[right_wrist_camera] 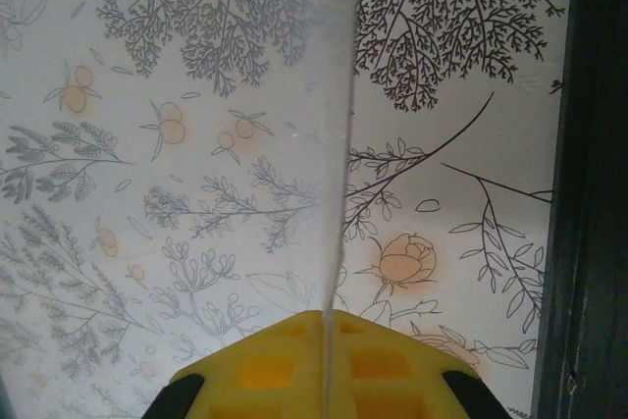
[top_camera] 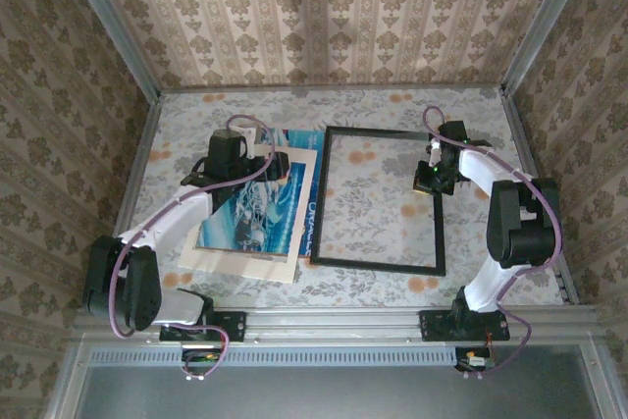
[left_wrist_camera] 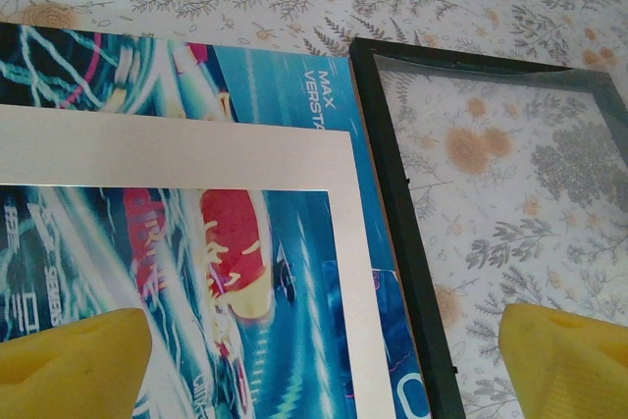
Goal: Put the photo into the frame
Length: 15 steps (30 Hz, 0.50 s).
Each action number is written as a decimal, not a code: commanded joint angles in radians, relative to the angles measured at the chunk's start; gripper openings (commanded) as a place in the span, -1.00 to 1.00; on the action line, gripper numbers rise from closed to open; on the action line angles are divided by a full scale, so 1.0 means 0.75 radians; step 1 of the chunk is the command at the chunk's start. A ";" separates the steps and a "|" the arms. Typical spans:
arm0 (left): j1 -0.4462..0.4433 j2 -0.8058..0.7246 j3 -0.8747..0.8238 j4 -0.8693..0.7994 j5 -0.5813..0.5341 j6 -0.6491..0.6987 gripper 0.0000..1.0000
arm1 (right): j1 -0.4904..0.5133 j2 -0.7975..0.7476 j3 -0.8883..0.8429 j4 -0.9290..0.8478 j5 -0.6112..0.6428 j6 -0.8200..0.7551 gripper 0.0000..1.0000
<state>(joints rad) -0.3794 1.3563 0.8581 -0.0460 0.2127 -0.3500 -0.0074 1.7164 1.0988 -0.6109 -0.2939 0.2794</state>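
- Wallpapered walls close in a floral-printed worktop on three sides.
- The photo lies flat on the left half of the worktop. It is turned slightly askew, with its swirling blue-and-white picture and red accents facing up and a loose cream mat on top of it.
- The photo is a blue poster with white lettering. Its far and right margins stick out from under the mat.
- The frame is thin and black and lies flat just right of the photo. The photo's right edge runs along its left bar, and the floral worktop shows through its middle.
- My left arm reaches out over the photo toward its far part.
- My left jaws stand wide. From the wrist, one yellow pad hangs over the photo and the other over the floral pattern inside the frame. The frame's left bar lies between them, and nothing is held.
- My right arm bends in from the right. Its jaws sit inside the frame, close to the right bar in the far half.
- My right jaws are closed tight, and the yellow pads meet on the thin edge of a clear sheet. The sheet rises edge-on from the seam, and the pattern looks hazier to its left.
- The frame's dark bar runs just to the right of that sheet.
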 commanded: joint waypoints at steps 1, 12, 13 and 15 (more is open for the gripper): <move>-0.008 0.019 0.041 -0.012 0.019 0.022 0.86 | 0.010 0.014 0.018 -0.057 0.014 0.003 -1.00; -0.008 0.018 0.035 -0.013 0.021 0.022 0.86 | 0.014 0.011 0.014 -0.071 0.024 0.007 -1.00; -0.007 0.018 0.034 -0.012 0.019 0.023 0.86 | 0.014 0.010 0.014 -0.069 0.024 0.006 -1.00; -0.008 0.018 0.034 -0.013 0.020 0.022 0.86 | 0.014 0.008 0.012 -0.071 0.024 0.008 -1.00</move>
<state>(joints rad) -0.3794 1.3643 0.8581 -0.0460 0.2131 -0.3500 -0.0055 1.7168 1.0988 -0.6117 -0.2909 0.2806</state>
